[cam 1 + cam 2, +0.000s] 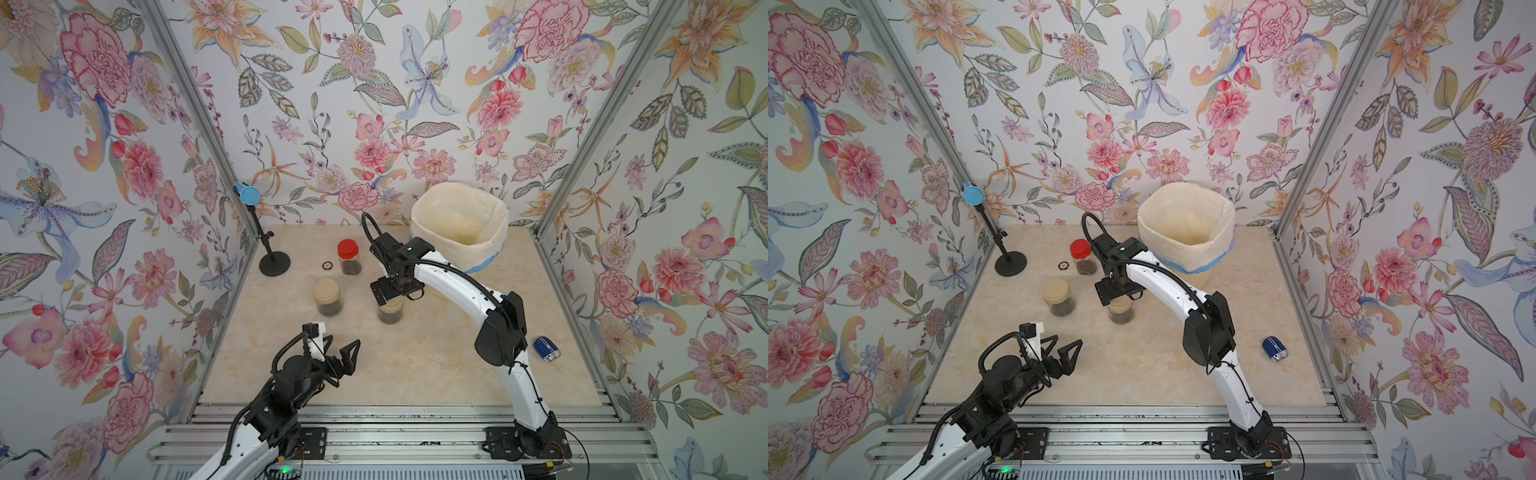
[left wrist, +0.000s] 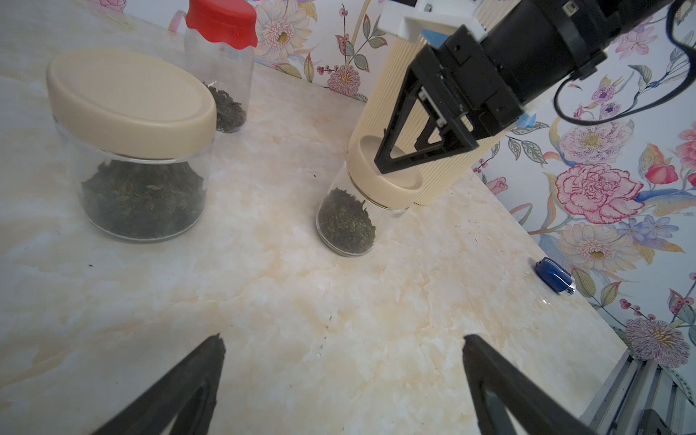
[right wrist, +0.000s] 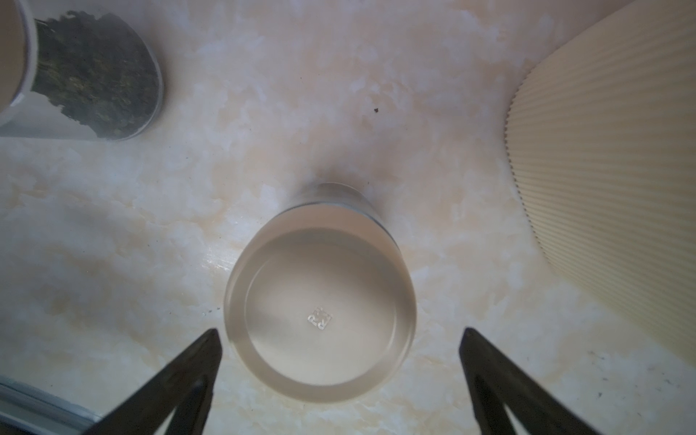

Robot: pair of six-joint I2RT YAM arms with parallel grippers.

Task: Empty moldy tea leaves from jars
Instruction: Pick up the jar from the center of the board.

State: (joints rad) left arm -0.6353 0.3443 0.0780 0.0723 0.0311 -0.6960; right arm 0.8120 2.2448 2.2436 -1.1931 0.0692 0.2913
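**Beige lid framed by the released right claw**

On the marbled table (image 1: 415,365), the red-capped jar (image 1: 348,257) is placed farthest back, to the left of the cream ribbed bin (image 1: 492,237). Nearer the front, the left beige-lidded jar (image 1: 327,297) and the right beige-lidded jar (image 1: 390,312) are set side by side, apart from each other. All three are seen upright, clear-walled and capped in both top views. Dark tea leaves (image 2: 143,199) are held in the bottom of each, heaped in crumbly clumps.

The right gripper (image 3: 341,337) is poised directly above the right beige-lidded jar and pointed down at its lid. Its jaws are spread wide, with one finger on each side of the lid. In the right wrist view one fingertip is shown just beside the lid's rim and the other clearly apart from it, so nothing is grasped.

The left gripper (image 2: 343,341) is held low over the front left part of the table, well short of the jars and aimed toward them. Its jaws are likewise released and wide, with only tabletop seen between them.

A small blue cylinder (image 1: 547,348) with a silver end is laid on its side near the table's right edge. A black stand (image 1: 274,264) topped by a blue disc is set at the back left corner. A small dark ring (image 1: 327,265) is seen lying flat between the stand's base and the red-capped jar.
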